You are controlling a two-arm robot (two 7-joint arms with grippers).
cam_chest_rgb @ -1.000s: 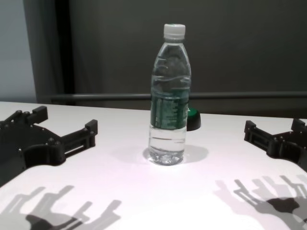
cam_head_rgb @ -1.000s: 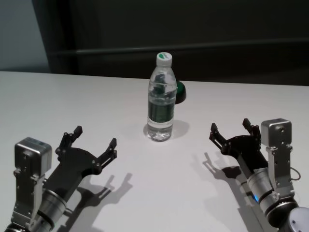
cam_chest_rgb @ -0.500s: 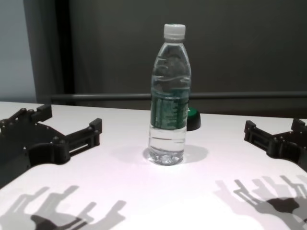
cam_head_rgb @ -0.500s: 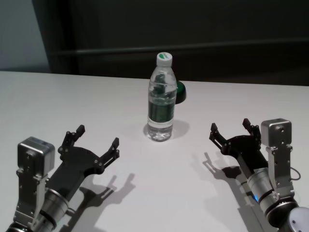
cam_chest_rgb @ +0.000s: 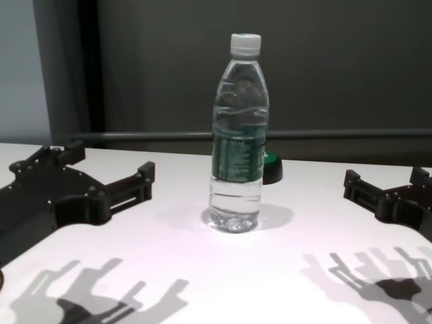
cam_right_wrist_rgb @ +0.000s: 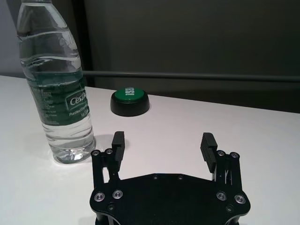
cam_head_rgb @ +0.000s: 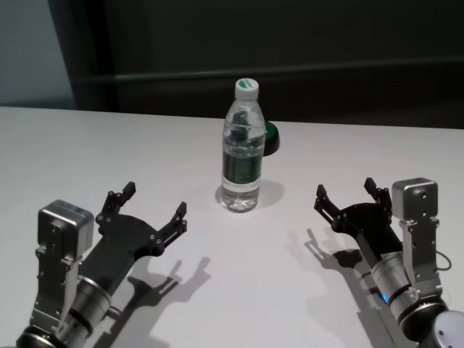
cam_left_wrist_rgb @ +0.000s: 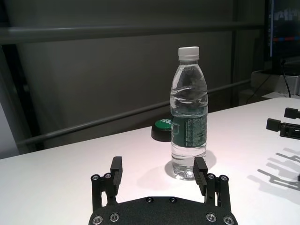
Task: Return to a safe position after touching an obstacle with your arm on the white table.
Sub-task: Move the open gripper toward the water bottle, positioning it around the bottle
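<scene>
Left hand (cam_head_rgb: 154, 208) fingers apart, holding nothing, hovering over the white surface (cam_head_rgb: 87, 152) off the bottle's near-left side.
Bottle (cam_head_rgb: 241, 148) stands upright around mid-surface, toward the far edge, white cap on, green label band around its middle, water inside; not touching either hand. Left hand points toward the bottle with a clear gap between fingertips and bottle; in the left wrist view the bottle sits beyond the right-side finger (cam_left_wrist_rgb: 200, 169). Right hand (cam_head_rgb: 348, 194) also spread wide and empty, low over the surface nearer the right edge, well apart from the bottle. Small black round button with green top (cam_head_rgb: 270, 139) sits just behind the bottle, toward the far edge. Both hands cast shadows on the surface.
</scene>
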